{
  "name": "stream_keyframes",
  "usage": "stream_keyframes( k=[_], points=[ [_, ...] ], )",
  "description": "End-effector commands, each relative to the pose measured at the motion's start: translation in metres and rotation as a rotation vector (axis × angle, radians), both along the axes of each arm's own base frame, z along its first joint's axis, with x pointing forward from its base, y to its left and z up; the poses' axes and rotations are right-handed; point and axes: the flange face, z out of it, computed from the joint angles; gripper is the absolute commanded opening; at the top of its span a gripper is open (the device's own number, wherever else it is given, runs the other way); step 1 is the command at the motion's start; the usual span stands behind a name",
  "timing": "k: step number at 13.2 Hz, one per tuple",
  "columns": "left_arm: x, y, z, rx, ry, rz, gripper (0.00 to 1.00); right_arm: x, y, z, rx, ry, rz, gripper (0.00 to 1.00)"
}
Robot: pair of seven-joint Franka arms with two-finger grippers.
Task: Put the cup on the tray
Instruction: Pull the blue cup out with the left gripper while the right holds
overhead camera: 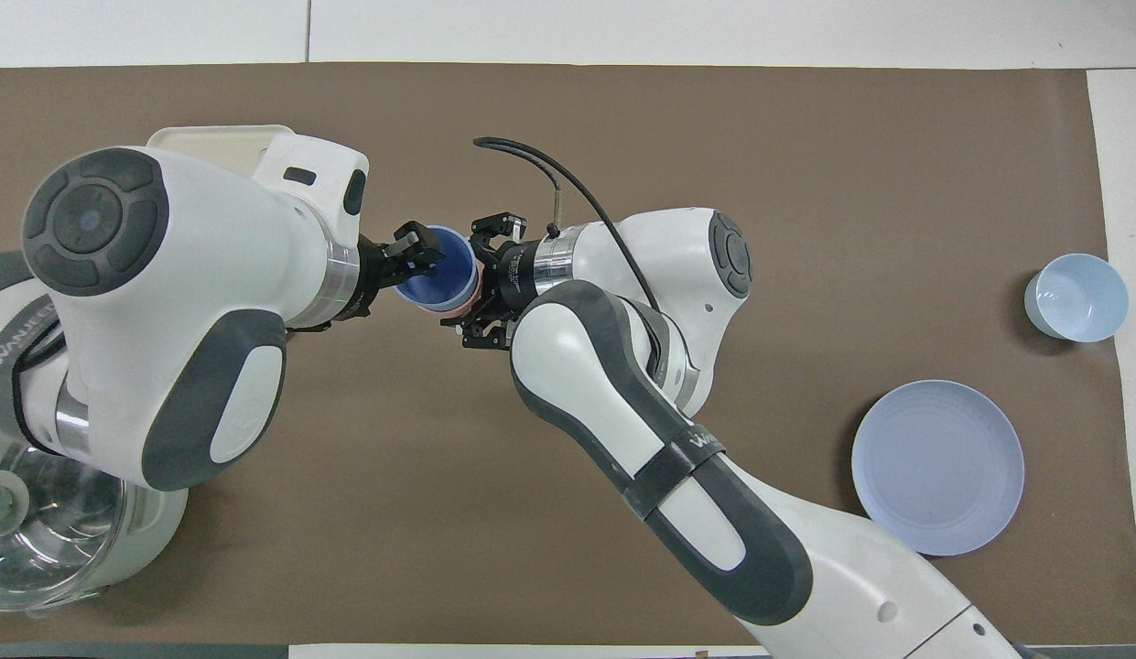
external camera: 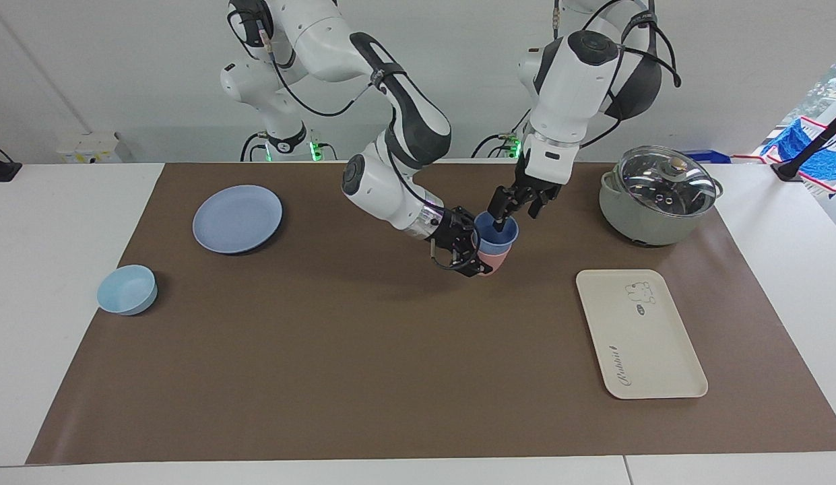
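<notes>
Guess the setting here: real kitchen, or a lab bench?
Most likely a robotics lab bench staged as a kitchen. Two Franka arms are mounted at a white table covered by a plain brown mat, with loose tableware laid out: a cream tray, a lidded pot and a blue plate.

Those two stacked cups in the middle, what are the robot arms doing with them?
The right gripper is shut on the pink cup, holding it up over the mat with the blue cup nested inside. The left gripper is at the blue cup's rim, one finger inside, seemingly to pull it out. The cream tray, where the blue cup should go, lies toward the left arm's end of the table.
</notes>
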Motion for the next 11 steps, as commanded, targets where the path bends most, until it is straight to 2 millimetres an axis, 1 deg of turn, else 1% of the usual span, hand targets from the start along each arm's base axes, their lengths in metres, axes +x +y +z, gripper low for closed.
stream_keyframes(
  k=[1, 2, 5, 7, 8, 9, 10, 11],
  points=[
    [-0.001, -0.002, -0.005, -0.02, 0.002, 0.057, 0.09, -0.004, -0.006, 0.005, 0.017, 0.009, -0.022, 0.0],
    [-0.001, -0.002, -0.004, -0.023, -0.001, 0.062, 0.0, -0.004, -0.006, 0.005, 0.017, 0.009, -0.022, 0.0],
    [-0.001, -0.003, -0.004, -0.023, -0.001, 0.06, 0.0, -0.004, -0.006, 0.005, 0.017, 0.009, -0.022, 0.0],
    [-0.001, -0.002, -0.001, -0.027, 0.006, 0.064, 0.0, -0.004, -0.006, 0.005, 0.017, 0.009, -0.022, 0.0],
    [0.0, -0.002, 0.009, -0.032, 0.001, 0.066, 0.0, -0.004, -0.006, 0.005, 0.017, 0.009, -0.022, 0.0],
    [0.001, 0.001, 0.023, -0.038, 0.012, 0.07, 0.0, -0.005, -0.006, 0.005, 0.017, 0.01, -0.021, 0.0],
    [0.002, 0.005, 0.046, -0.051, 0.017, 0.074, 0.0, -0.005, -0.006, 0.005, 0.017, 0.01, -0.021, 0.0],
    [0.002, 0.011, 0.062, -0.053, 0.021, 0.078, 0.0, -0.004, -0.007, 0.005, 0.017, 0.01, -0.022, 0.0]
  ],
)
